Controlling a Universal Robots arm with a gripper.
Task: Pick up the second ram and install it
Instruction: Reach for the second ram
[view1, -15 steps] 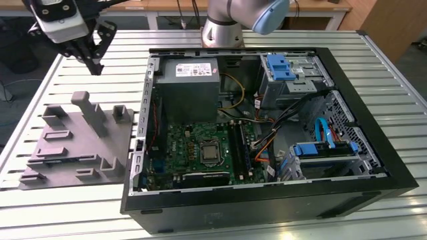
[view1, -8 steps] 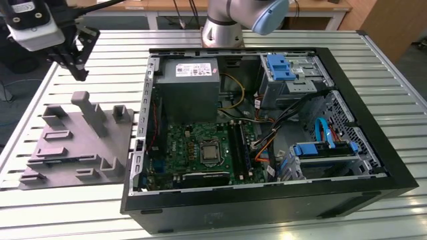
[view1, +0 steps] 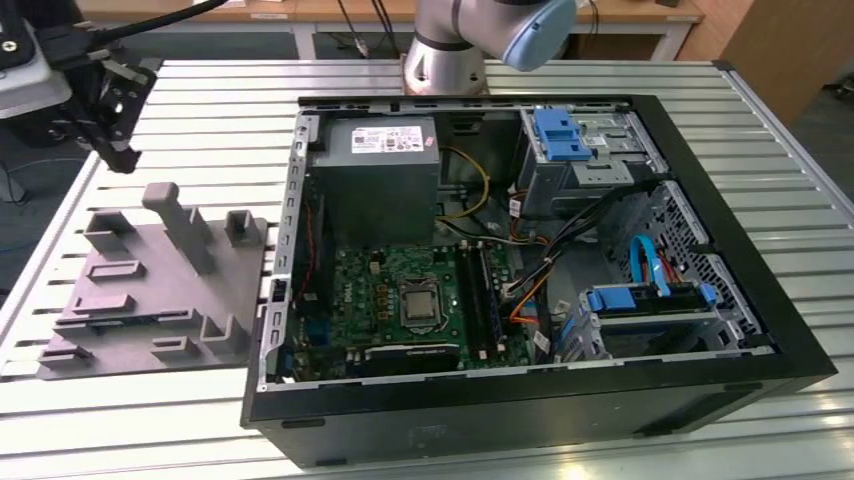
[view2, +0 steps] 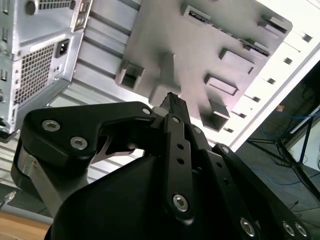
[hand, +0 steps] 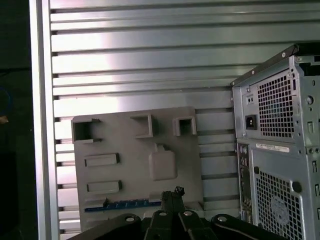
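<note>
Hand (hand: 172, 194) pressed together, empty, near one gray tray (hand: 125, 135) holding one blue ram (hand: 122, 205); one case (hand: 275, 150) beside.

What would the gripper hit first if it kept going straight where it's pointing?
Probably the grey tray: the gripper points down at it, close to the ram lying there. Depth is unclear, so the exact spot is uncertain.

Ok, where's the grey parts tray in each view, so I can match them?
Exterior view: the grey parts tray sits at the exterior view's left of the open computer case.
First wrist view: the tray lies beside the case's vented back.
Second wrist view: the tray lies beside that same back.
Shared landmark: the computer case.
</note>
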